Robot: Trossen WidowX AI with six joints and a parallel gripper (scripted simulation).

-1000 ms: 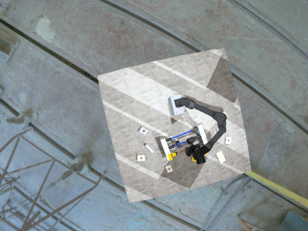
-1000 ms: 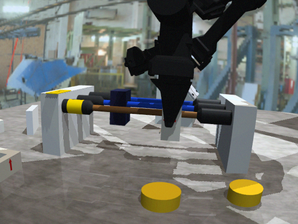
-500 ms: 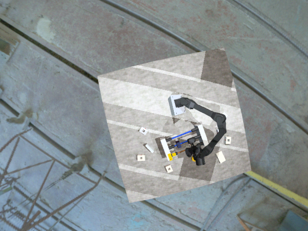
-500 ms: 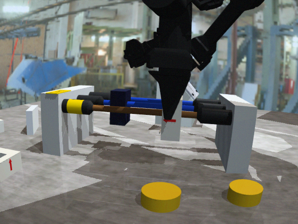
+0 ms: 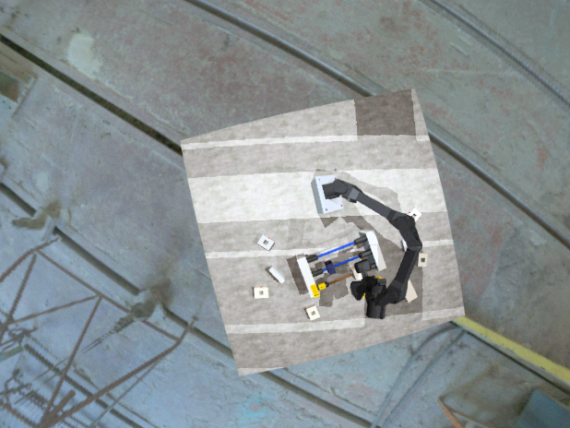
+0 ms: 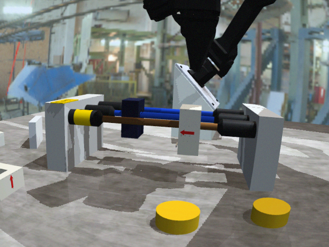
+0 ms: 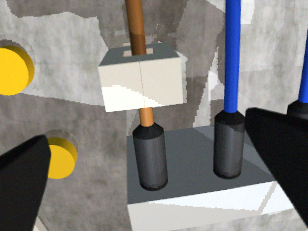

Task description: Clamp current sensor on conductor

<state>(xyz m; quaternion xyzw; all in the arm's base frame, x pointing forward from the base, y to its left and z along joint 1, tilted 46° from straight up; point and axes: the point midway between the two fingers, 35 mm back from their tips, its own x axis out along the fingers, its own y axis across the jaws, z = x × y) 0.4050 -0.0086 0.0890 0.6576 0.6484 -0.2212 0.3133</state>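
The arm [image 5: 406,231] is matt black all over, built of chunky rounded links, and it grows from a pale grey square base plate [image 5: 318,203] with small dark screws at its corners

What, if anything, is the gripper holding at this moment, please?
Nothing. The gripper is open, its fingers spread wide and clear of the white sensor, which sits closed around the brown conductor.

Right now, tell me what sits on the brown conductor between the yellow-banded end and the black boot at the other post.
Only the white split-core sensor, closed around the brown conductor, its red arrow toward the yellow band. The exterior view shows this.
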